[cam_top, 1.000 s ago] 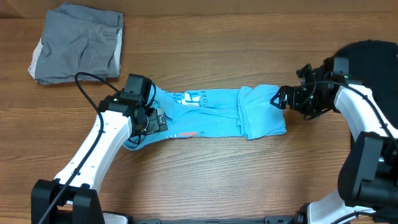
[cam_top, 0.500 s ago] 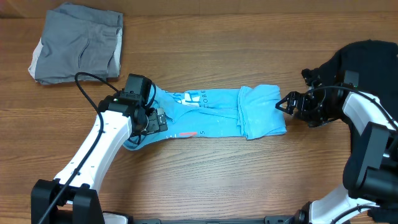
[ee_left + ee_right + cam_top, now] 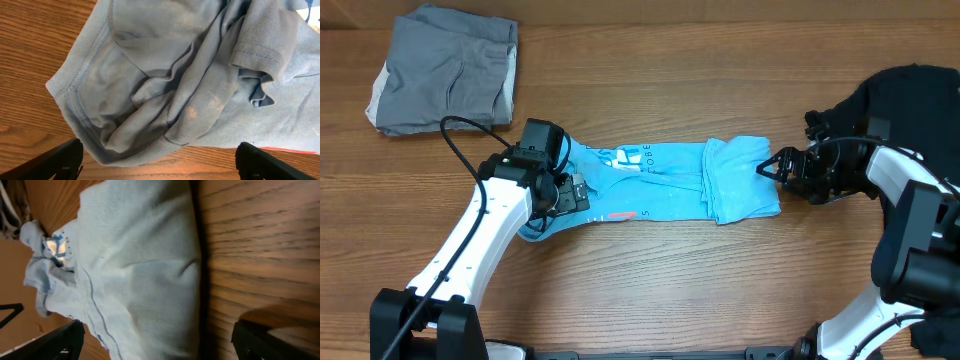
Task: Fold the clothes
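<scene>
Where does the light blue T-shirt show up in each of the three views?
Overhead: the light blue T-shirt lies stretched left to right across the middle.
Left wrist: its bunched end fills most of the frame.
Right wrist: its folded end covers the left and centre.
Shared landmark: the wooden table, bare beside the cloth in all three.

In the overhead view the left gripper point(image 3: 560, 192) covers the 9 o'clock end of the light blue T-shirt point(image 3: 670, 180), whose white lettering point(image 3: 632, 157) is creased and too small to read whole, while the black T-shirt point(image 3: 910, 92) at 3 o'clock runs behind the right arm point(image 3: 900, 172) and off the frame's edge.
</scene>
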